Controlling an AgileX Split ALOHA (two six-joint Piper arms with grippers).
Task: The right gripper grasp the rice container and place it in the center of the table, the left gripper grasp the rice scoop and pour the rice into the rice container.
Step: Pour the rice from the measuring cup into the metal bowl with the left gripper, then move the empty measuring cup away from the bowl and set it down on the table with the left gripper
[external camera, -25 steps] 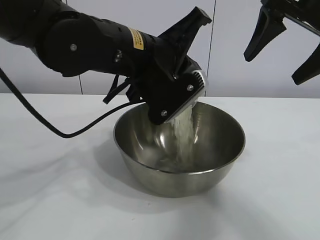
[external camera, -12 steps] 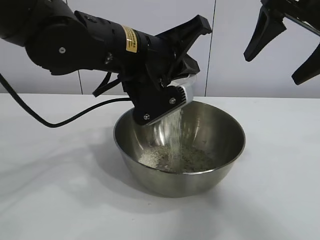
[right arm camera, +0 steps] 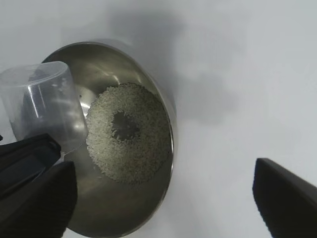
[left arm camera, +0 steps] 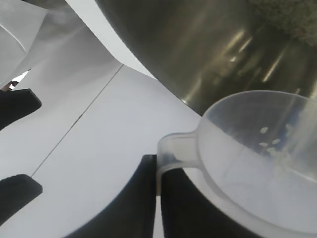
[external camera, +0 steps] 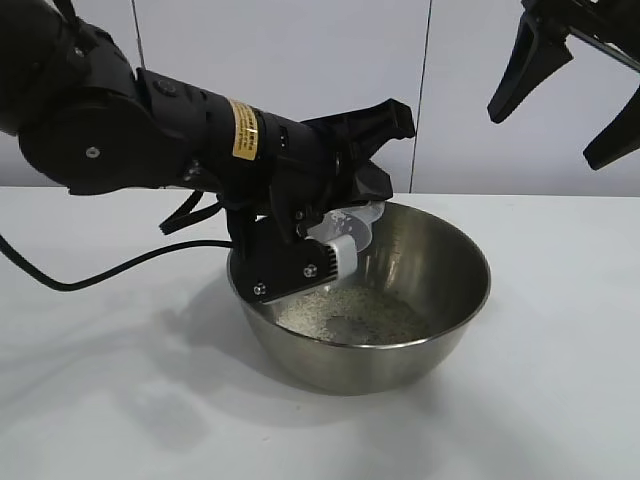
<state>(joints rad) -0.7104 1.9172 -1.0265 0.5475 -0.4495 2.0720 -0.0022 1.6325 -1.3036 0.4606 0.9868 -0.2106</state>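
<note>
left gripper (external camera: pixel 335 255), a black two-fingered claw on a black cabled arm, sits centre-left of the exterior view, jaws clamped tight on the tab handle of the rice scoop (left arm camera: pixel 257 163), a small clear tapered plastic measuring cup. scoop is tipped over the far-left rim of the rice container (external camera: pixel 440 345), a large round shiny stainless-steel bowl standing mid-frame on the plain white table (external camera: pixel 560 400). the rice (right arm camera: pixel 129 131), small white grains, lies as a ring-shaped heap on the bowl floor with bare steel at its centre; only a few grains cling inside the scoop.

right gripper (external camera: pixel 570 95), same black claw type, hangs upper right of the exterior view, jaws spread wide, holding nothing, well clear of the bowl.

handling, judged: scoop looks light, thin-walled, slightly flexible; the tab is the sensible grip, since squeezing the walls could deform it. bowl looks stiff and smooth, likely slippery; rim is the place to pinch. loose grains would scatter if jolted.

hard to see: the scoop is mostly hidden behind the left gripper in the exterior view; the right gripper's upper body is cut off by the frame edge; any scale marks on the scoop cannot be made out.
</note>
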